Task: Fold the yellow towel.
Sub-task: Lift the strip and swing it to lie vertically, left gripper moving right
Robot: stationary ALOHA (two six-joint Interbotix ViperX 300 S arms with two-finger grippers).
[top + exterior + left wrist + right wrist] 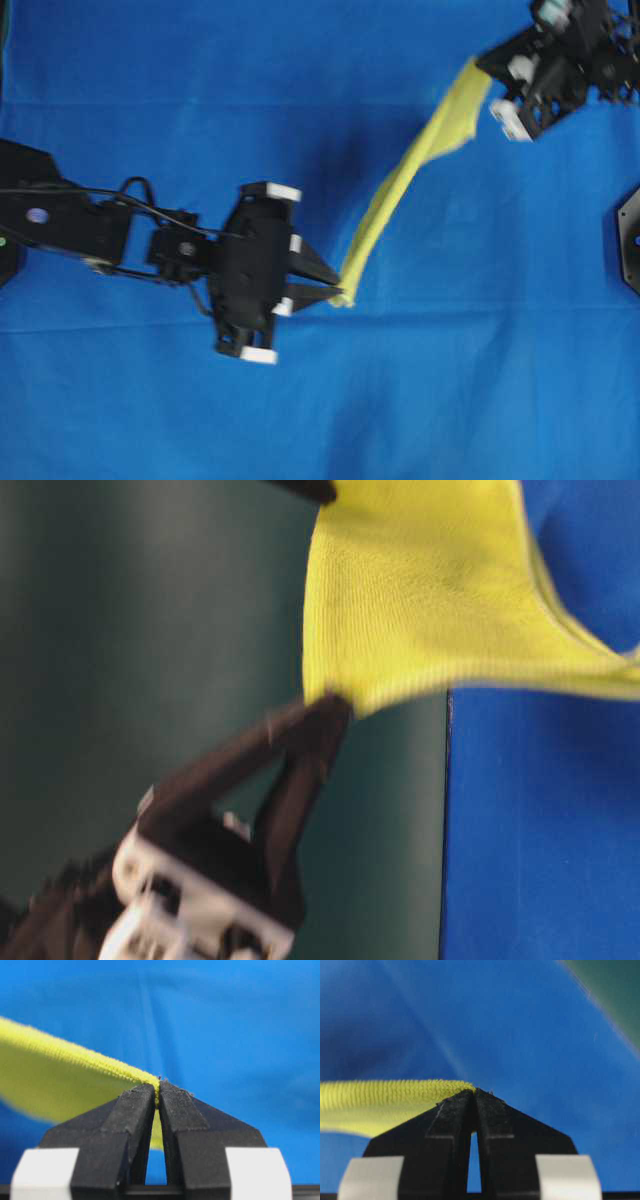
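Your left pincer (338, 285) is pinching one corner of the yellow towel (415, 165); your right pincer (487, 68) is clamped on the opposite corner. One towel, stretched taut between two pincers, lifted above the blue cloth (480, 380).

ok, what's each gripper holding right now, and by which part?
Both hold the yellow towel: left gripper pinches one corner, right gripper pinches the opposite end at its hem, with the towel hanging between them.
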